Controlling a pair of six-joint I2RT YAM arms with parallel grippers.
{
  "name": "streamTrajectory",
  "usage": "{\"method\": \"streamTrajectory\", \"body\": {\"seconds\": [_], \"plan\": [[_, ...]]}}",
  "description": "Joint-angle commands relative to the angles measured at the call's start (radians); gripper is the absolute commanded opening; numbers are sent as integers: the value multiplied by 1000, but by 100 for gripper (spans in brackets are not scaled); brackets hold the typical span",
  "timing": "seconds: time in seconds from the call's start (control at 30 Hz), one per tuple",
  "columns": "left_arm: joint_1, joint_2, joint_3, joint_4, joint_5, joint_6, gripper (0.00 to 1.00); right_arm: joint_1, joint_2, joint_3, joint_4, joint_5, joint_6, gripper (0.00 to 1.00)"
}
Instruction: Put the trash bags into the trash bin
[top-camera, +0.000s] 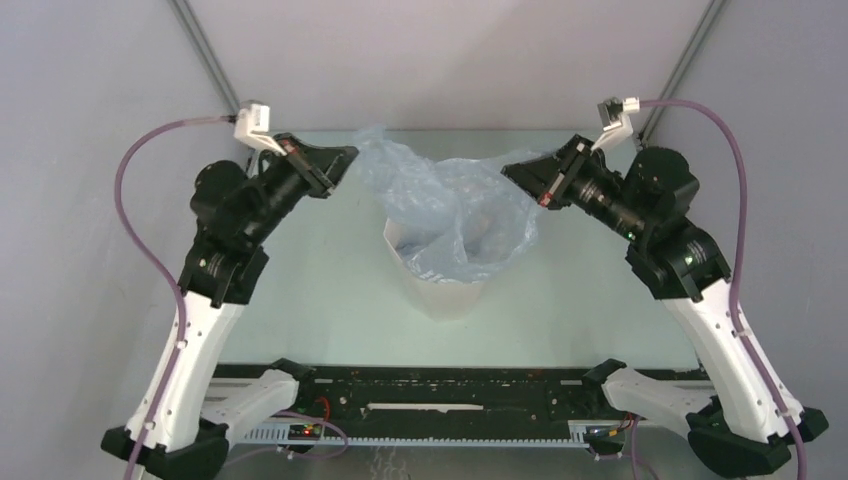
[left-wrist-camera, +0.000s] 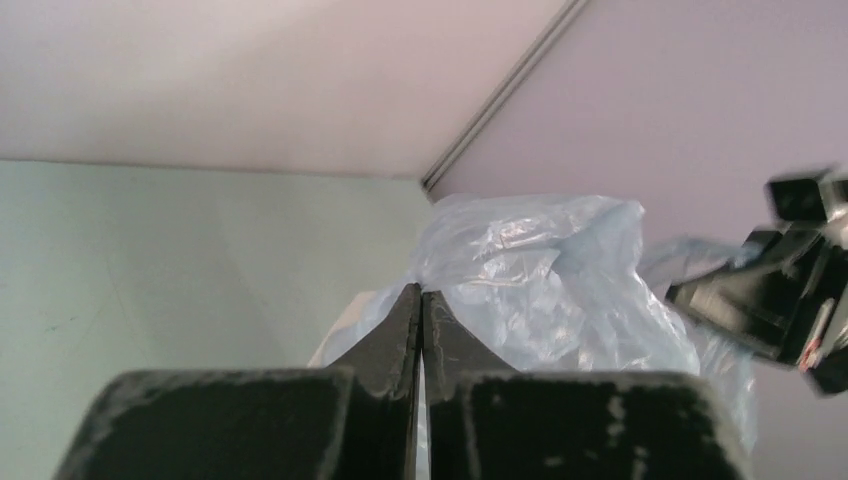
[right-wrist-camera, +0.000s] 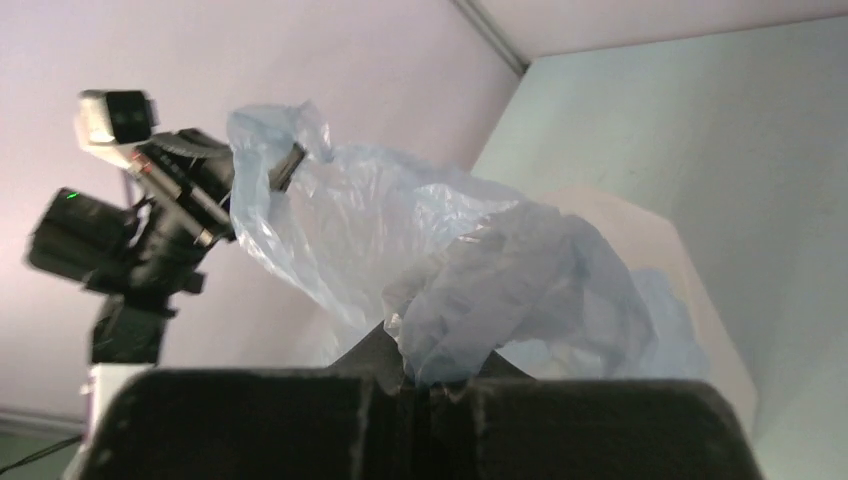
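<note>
Translucent pale-blue trash bag (top-camera: 450, 205), plain white trash bin (top-camera: 440, 295), pale-green table (top-camera: 320, 290), grey walls (top-camera: 450, 60)

- Top view: trash bin (top-camera: 440, 292) mouth mostly hidden under the trash bag (top-camera: 455, 205); the left part of the rim and the lower wall show.
- Left wrist view: right end effector (left-wrist-camera: 685, 292) blurred, cut off by the right edge.
- Right wrist view: its tip is buried in film; left arm (right-wrist-camera: 130, 225) blurred.

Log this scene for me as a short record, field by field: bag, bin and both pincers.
bag: thin pale-blue translucent plastic bag, held by the right pincer, middle sagging into the bin's mouth
bin: tall white faceted plastic bin, upright, under the bag
left pincer: shut and empty, by the bag's edge
right pincer: shut on the bag's opposite edge
</note>
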Motion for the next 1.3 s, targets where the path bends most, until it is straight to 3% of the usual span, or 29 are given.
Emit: {"method": "streamTrajectory", "body": {"seconds": [0.0,0.07,0.2,0.4,0.43,0.53,0.73,0.93,1.07,1.27], "plan": [[117,18,-118,262,272,-261,12,19,-19,-100,199,-55,123,0],[114,41,-73,206,292,-274,21,42,6,-88,213,-56,112,0],[114,-9,-18,32,181,-263,56,63,40,-51,193,-43,84,0],[89,-84,95,-340,28,-301,73,125,74,-46,201,-48,61,0],[59,-85,121,-383,-5,-304,82,137,80,-41,197,-43,56,0],[-112,-55,202,-476,-167,-324,90,169,90,-28,187,-29,47,0],[-420,216,573,-636,-478,-360,79,212,52,-48,186,11,34,0],[-478,547,952,-790,-554,-343,69,217,14,-75,185,29,28,0],[-488,640,1039,-783,-530,-365,76,217,-1,-74,179,41,18,0],[-496,685,1032,-808,-559,-413,80,217,3,-57,165,39,11,0]]}}
